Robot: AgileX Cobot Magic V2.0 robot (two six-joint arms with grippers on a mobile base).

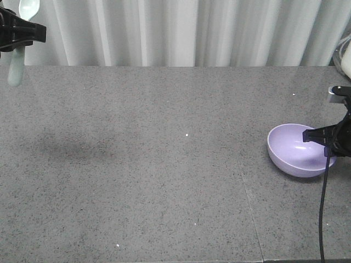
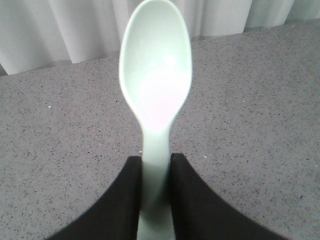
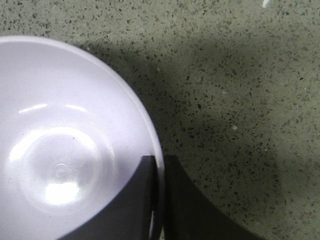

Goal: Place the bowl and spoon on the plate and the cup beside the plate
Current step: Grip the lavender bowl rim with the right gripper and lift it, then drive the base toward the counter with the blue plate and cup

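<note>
jaws grip spoon (image 2: 156, 105) handle on left, bowl (image 3: 60, 140) rim on right.

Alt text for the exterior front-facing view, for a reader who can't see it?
The right gripper is clamped on the rim of a lavender bowl near the right edge of a grey speckled table. At top left, the left gripper holds a pale green spoon in the air, scoop up, before a white curtain.
</note>
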